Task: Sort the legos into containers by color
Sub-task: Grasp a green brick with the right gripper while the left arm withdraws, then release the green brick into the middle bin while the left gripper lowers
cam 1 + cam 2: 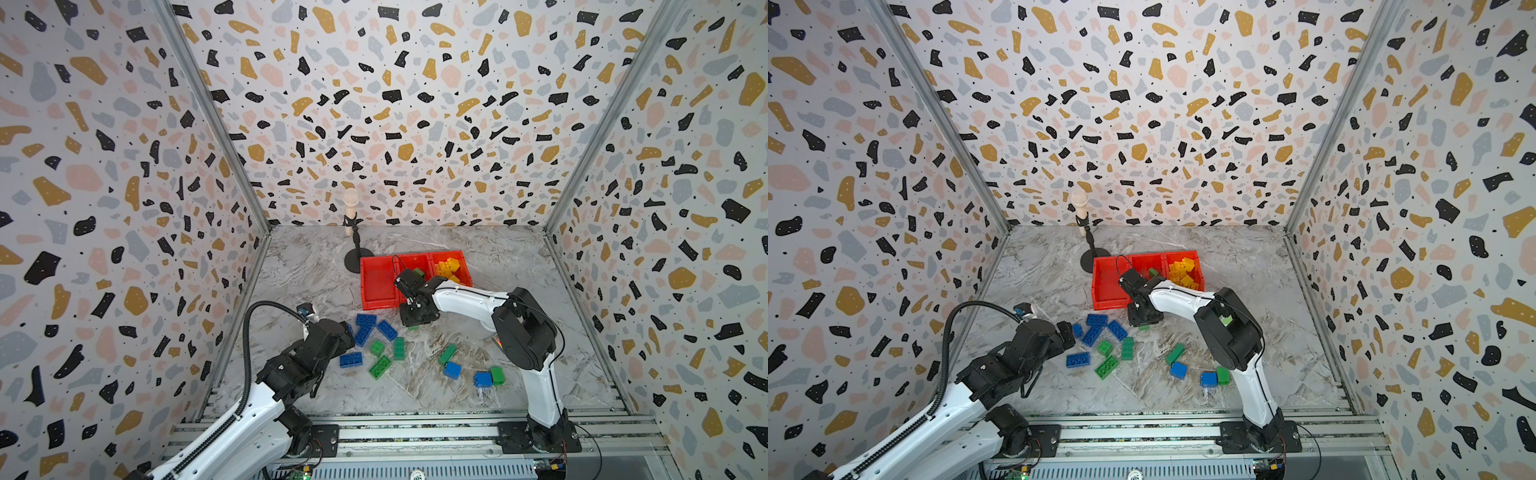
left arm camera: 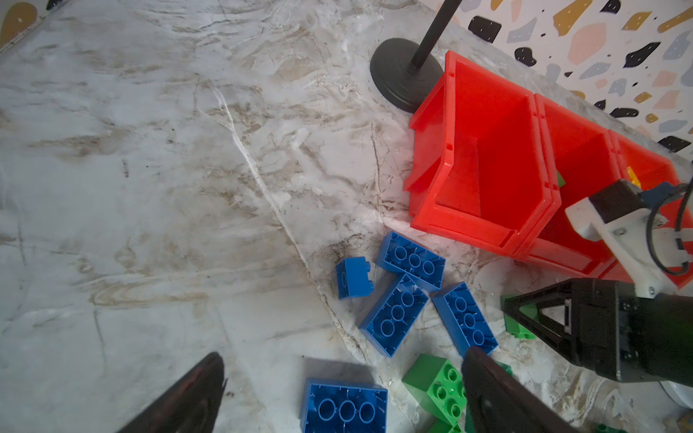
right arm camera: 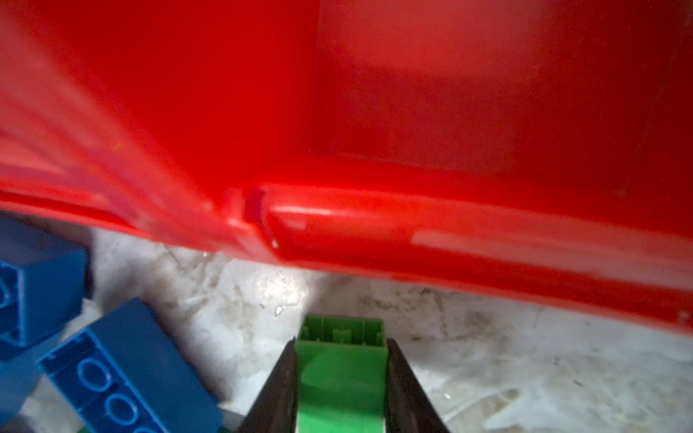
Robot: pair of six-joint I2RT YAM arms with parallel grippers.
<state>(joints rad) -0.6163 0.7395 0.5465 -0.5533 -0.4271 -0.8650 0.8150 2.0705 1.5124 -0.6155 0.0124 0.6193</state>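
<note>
My right gripper [image 3: 340,343] is shut on a green lego [image 3: 341,371] low over the table, just in front of the three joined red containers [image 1: 376,282]. In both top views the right container holds several yellow legos [image 1: 449,268] and the middle one a green lego [image 1: 419,272]; the left one shows only its red floor. My left gripper [image 2: 343,354] stands open above a cluster of blue legos [image 2: 393,315], with nothing between its fingers. Loose green legos [image 1: 380,368] lie beside that cluster. More blue and green legos [image 1: 452,370] lie to the right.
A black round-based stand [image 1: 358,257] with a pale rounded top rises at the back left corner of the containers. Patterned walls close in three sides. An aluminium rail [image 1: 415,432] with both arm bases runs along the front edge.
</note>
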